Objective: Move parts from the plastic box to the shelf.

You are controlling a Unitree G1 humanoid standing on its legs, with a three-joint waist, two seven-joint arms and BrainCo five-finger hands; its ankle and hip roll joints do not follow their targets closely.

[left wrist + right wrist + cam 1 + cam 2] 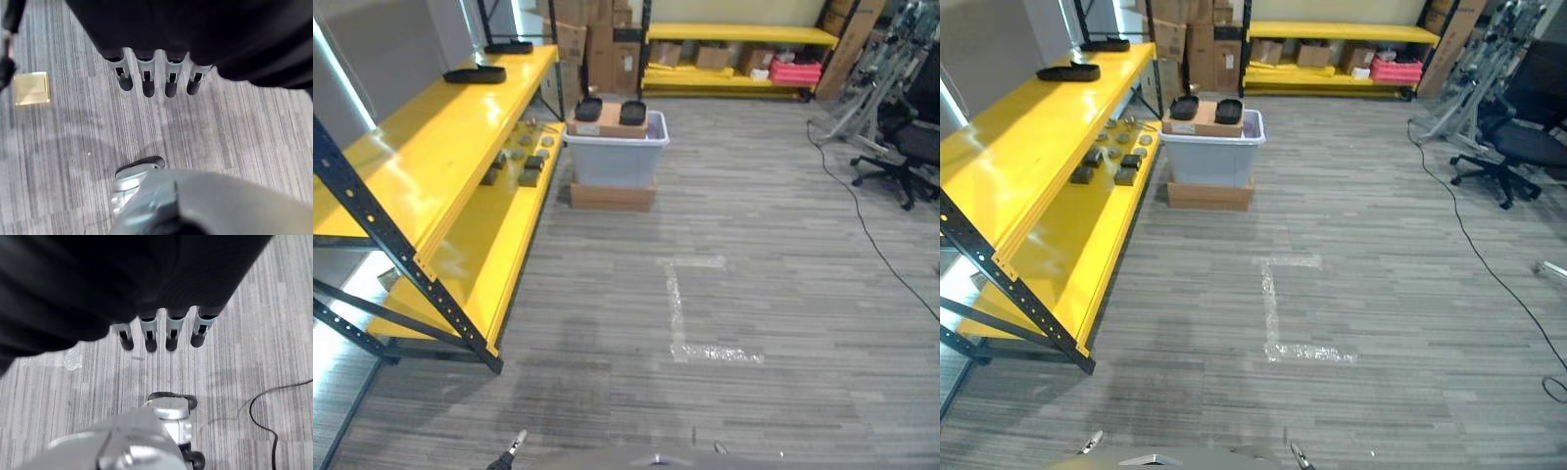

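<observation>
A grey plastic box (615, 157) stands on a flat cardboard base on the floor, far ahead by the end of the yellow shelf (440, 147). A cardboard piece lies across the box's top with two black parts (610, 110) on it. Several small dark parts (521, 162) lie on the lower shelf board, and two flat black parts (475, 73) rest on the upper board. My left hand (146, 81) hangs over bare floor, fingers straight, thumb apart, holding nothing. Over the floor too, my right hand (171, 335) is open and empty.
A white tape mark (690, 313) is on the grey floor ahead. A black office chair (911, 147) and metal frames stand at the right. A second yellow shelf (739, 54) with cardboard boxes lines the back wall. A brass floor plate (32, 88) lies below my left hand.
</observation>
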